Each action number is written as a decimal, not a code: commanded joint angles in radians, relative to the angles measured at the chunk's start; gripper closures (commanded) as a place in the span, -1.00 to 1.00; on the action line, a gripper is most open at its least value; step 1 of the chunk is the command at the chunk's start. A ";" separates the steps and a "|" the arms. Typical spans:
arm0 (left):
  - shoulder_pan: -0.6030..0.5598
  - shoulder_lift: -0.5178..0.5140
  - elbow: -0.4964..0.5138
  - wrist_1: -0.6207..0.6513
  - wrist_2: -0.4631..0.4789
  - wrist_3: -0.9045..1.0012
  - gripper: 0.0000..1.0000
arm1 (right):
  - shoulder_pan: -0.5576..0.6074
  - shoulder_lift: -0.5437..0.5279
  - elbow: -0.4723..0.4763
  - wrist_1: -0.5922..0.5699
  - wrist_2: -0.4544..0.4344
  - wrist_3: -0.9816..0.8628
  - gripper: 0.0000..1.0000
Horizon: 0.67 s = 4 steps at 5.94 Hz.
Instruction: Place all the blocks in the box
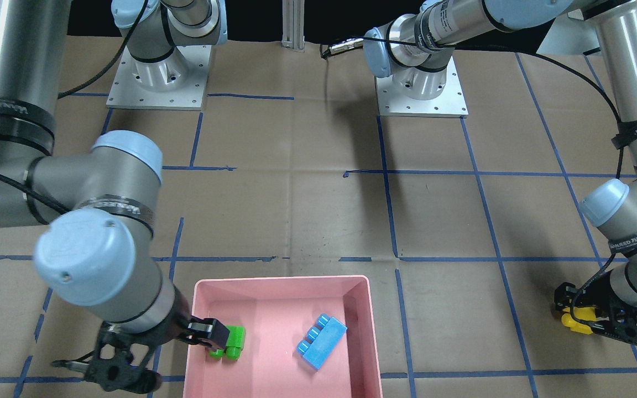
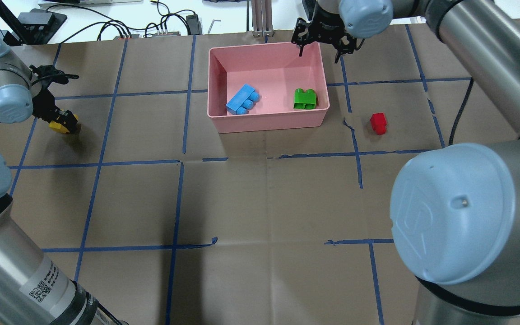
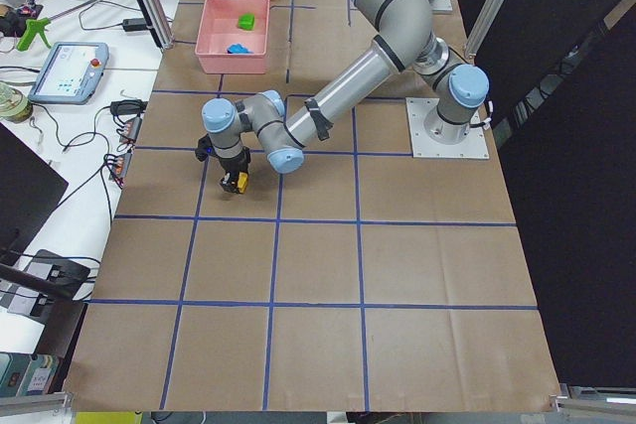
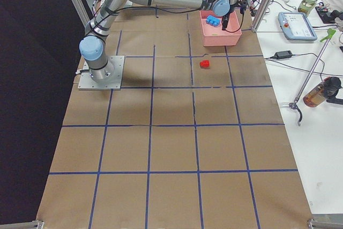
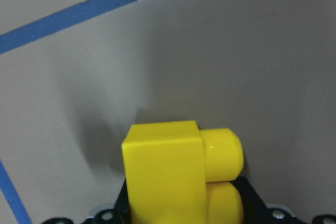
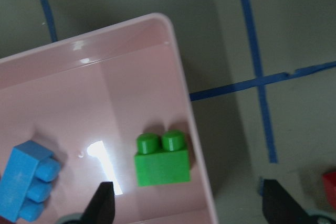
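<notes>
Yellow block (image 5: 181, 177) fills the left wrist view, pinched by left gripper (image 2: 62, 121) low over the brown-paper table (image 5: 236, 51); touching it or not, can't tell. Right wrist view: right gripper (image 6: 191, 205) spread wide, empty, straddling the wall of the pink box (image 6: 178, 77); green block (image 6: 161, 158) and blue block (image 6: 29, 179) lie inside, apart. Overhead: 4 blocks total, 2 in box, red block (image 2: 378, 122) on table near box's right side, yellow far left. 1 box, 2 arms, blue tape grid (image 2: 178, 203). Side views: white bench (image 4: 321, 148) w/ cables (image 2: 120, 25), pendant (image 4: 296, 25), bottle (image 4: 316, 92).
</notes>
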<state>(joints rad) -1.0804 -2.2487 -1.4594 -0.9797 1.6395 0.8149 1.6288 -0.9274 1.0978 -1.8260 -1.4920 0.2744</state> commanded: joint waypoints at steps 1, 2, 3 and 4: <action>-0.027 0.093 0.001 -0.121 -0.007 0.000 1.00 | -0.107 -0.048 0.017 0.042 -0.005 -0.201 -0.99; -0.083 0.160 0.007 -0.175 -0.010 -0.008 1.00 | -0.150 -0.085 0.028 0.122 -0.013 -0.304 -0.99; -0.161 0.188 0.008 -0.175 -0.007 -0.009 1.00 | -0.176 -0.102 0.084 0.128 -0.013 -0.328 -0.99; -0.308 0.217 0.014 -0.178 0.000 -0.028 1.00 | -0.194 -0.117 0.193 0.108 -0.014 -0.355 -0.99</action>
<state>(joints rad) -1.2683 -2.0632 -1.4500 -1.1506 1.6340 0.8001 1.4567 -1.0274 1.2032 -1.7117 -1.5049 -0.0479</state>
